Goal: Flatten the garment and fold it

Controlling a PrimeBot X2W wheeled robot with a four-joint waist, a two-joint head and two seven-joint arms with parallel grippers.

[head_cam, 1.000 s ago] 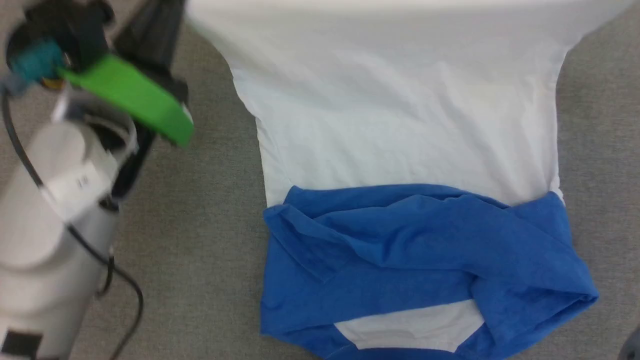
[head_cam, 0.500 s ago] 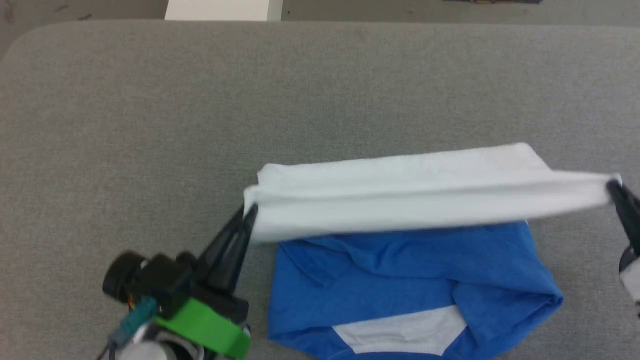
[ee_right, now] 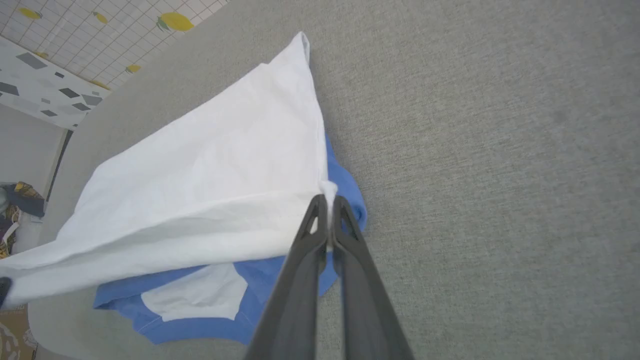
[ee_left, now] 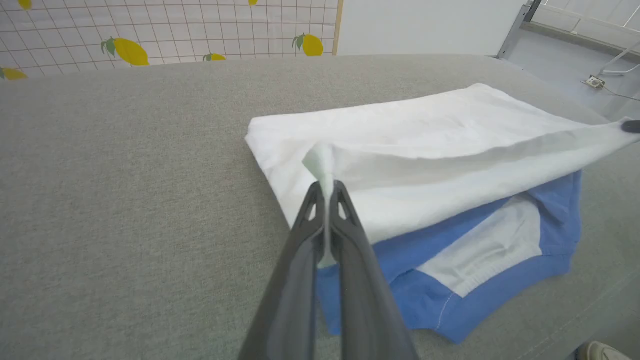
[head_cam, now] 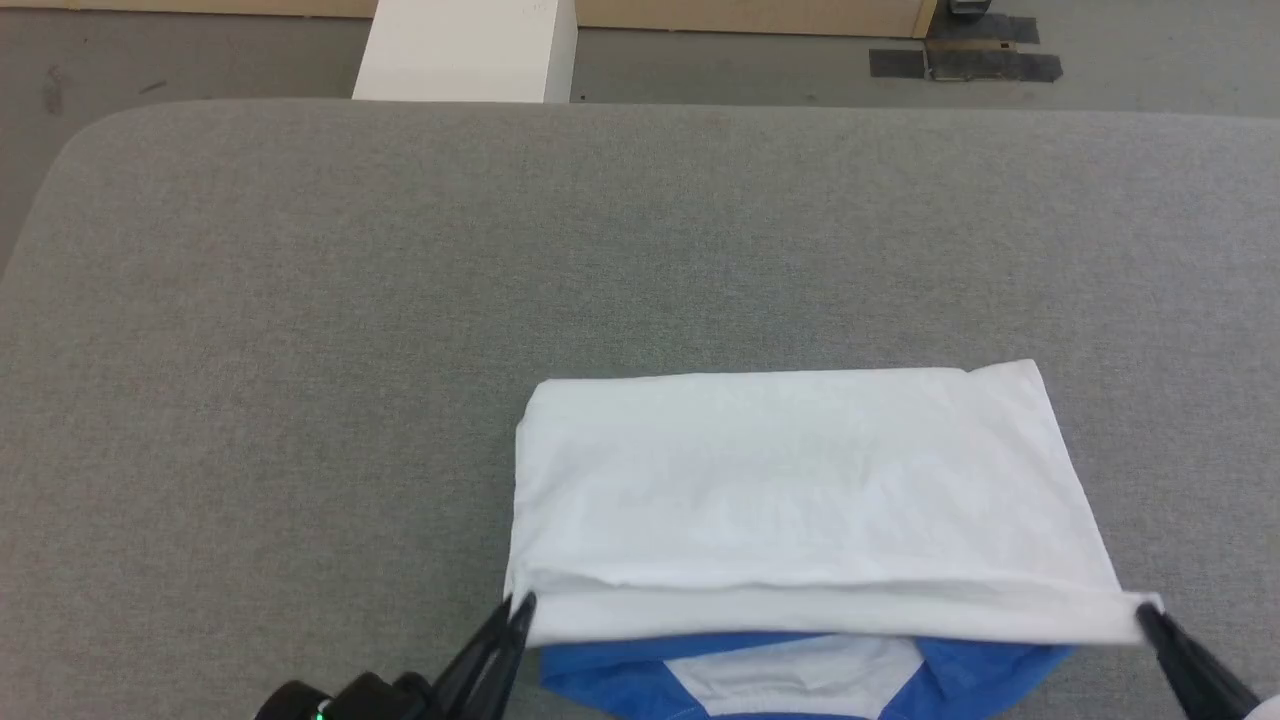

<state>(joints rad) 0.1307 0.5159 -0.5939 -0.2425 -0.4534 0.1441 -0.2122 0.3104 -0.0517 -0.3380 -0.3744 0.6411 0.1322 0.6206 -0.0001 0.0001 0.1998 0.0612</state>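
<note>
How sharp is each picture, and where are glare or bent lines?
Head view: sharp, even light, no hard shadows; the shirt is bright, its wrinkles faint. Left wrist view: the table bows at its far edge from the wide lens; the left hand blurs toward the bottom. Right wrist view: the same softness on the right hand.

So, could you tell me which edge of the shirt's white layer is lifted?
The near edge, pinched by the left fingers and right fingers; the far fold lies flat.

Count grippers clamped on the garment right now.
2. The left gripper pinches the garment at the near-left corner of its lifted white edge; the right gripper pinches the near-right corner of that edge.
</note>
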